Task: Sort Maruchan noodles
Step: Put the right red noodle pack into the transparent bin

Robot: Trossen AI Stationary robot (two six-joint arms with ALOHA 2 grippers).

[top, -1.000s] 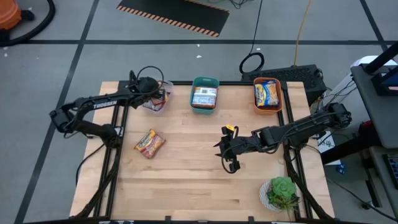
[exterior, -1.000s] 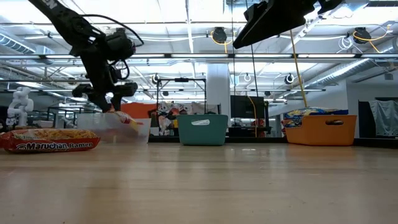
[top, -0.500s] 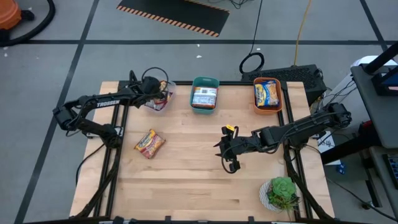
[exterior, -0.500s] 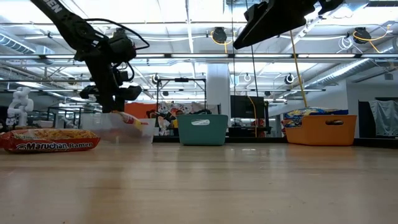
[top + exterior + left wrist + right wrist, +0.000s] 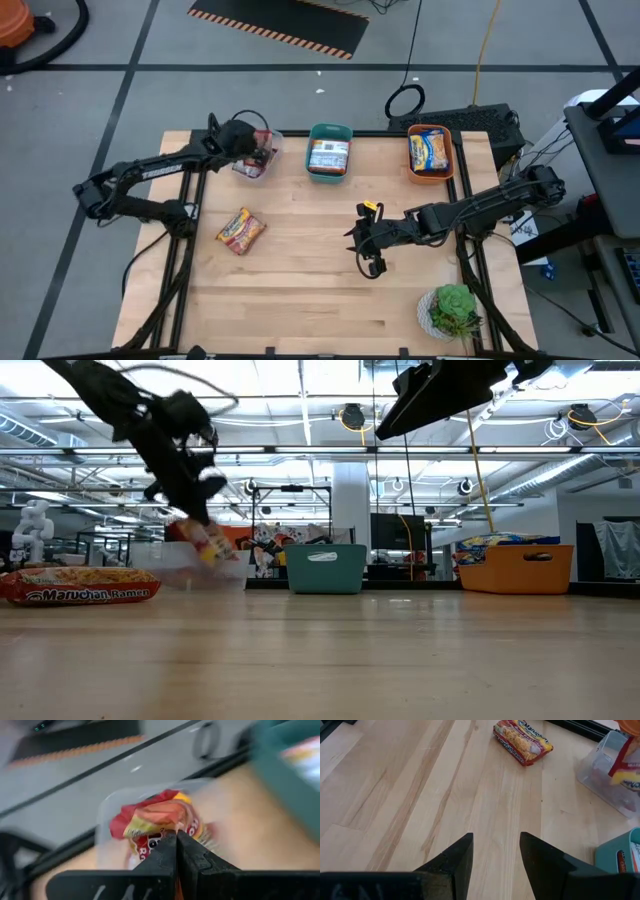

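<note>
Left jaws clamped on red packet [image 5: 157, 822]

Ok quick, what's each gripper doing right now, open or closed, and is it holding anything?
Left gripper: shut on a red and yellow plastic noodle packet, over the clear plastic bin.
Right gripper: open, empty, over the wooden table.
</note>
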